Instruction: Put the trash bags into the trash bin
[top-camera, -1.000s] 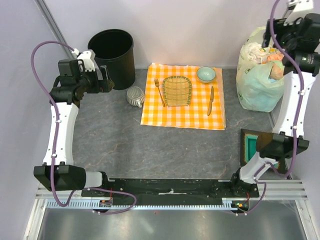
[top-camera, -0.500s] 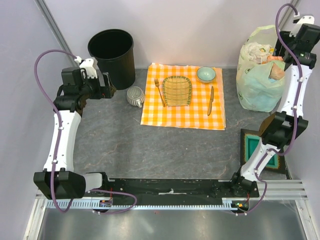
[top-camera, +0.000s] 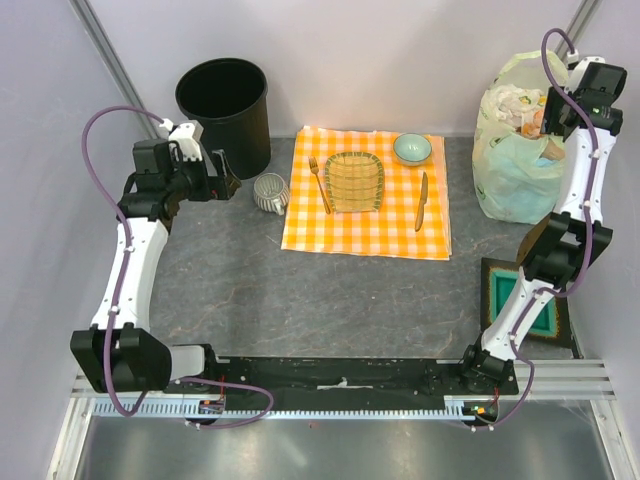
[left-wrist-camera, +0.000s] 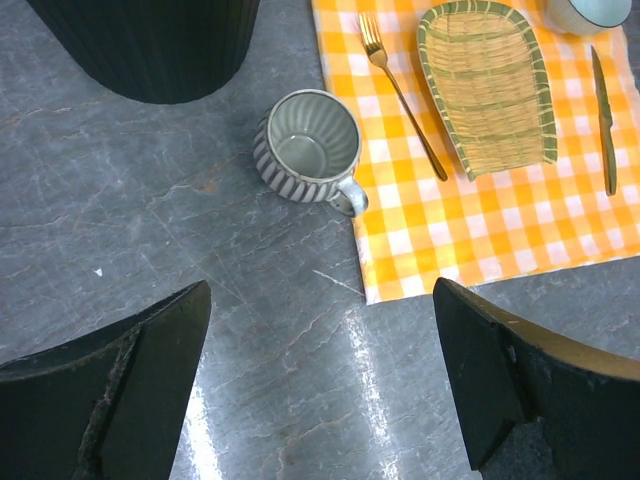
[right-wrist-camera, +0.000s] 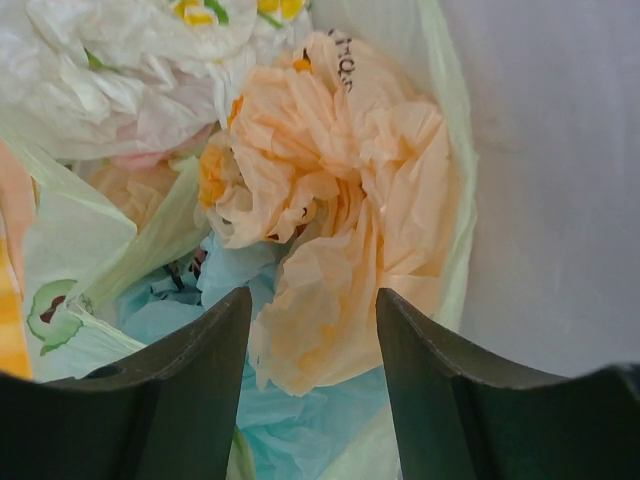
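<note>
Right wrist view looks down on the crumpled peach-orange trash bag (right-wrist-camera: 330, 220), stuffed into the mouth of a pale green translucent bag (right-wrist-camera: 450, 150) among white and pale blue plastic. The right hand (right-wrist-camera: 312, 315) is above it with its two fingers spread apart and the peach plastic showing in the gap. Nothing is clamped between them, and I cannot tell whether the tips touch the plastic.

From the top external view, the green bag stands at the far right corner of the grey surface (top-camera: 260, 290). The black trash bin (top-camera: 222, 105) stands upright at the far left corner, well apart from the bags. The left hand (left-wrist-camera: 320, 310) hangs near the bin over bare surface, fingers wide apart and empty.

Just beside the bin stands a small grey mug (left-wrist-camera: 305, 145), its handle at the edge of an orange checked cloth (left-wrist-camera: 480, 230). The cloth carries a fork (left-wrist-camera: 400, 100), a woven tray (left-wrist-camera: 490, 85), a knife (left-wrist-camera: 603, 120) and a bowl (top-camera: 412, 148).
</note>
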